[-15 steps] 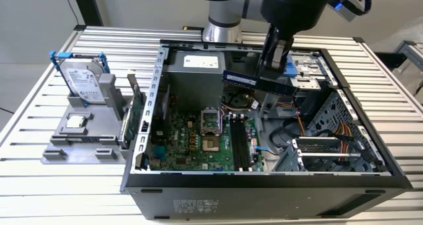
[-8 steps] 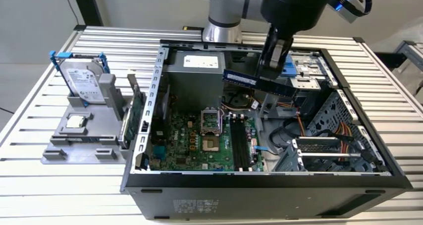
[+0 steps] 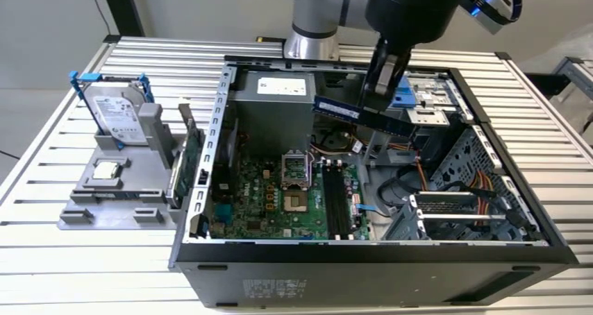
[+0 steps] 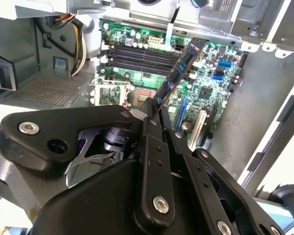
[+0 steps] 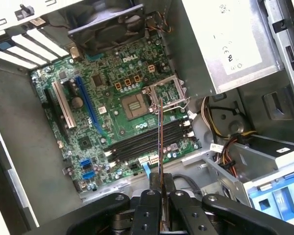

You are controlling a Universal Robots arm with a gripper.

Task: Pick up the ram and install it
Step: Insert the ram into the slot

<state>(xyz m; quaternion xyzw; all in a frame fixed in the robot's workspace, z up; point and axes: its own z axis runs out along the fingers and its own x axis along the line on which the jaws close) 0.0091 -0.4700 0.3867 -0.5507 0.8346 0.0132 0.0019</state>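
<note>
Above the open computer case (image 3: 371,266), over the motherboard (image 5: 112,122), the ram (image 3: 352,110) hangs free in the air, a little slanted. I judge it light and stiff, but also thin and fragile (the chips and the contact edge should not take pressure), so a hold on the two flat sides seems the right one. The fingers (image 4: 154,156) are closed on exactly these sides, with nearly no gap, and in the first wrist view the stick stands edge-on between them. The memory slots (image 5: 147,142) lie below, well apart from it.

the ram (image 3: 362,115), a dark narrow stick, hangs tilted above the motherboard (image 3: 269,197).
</note>
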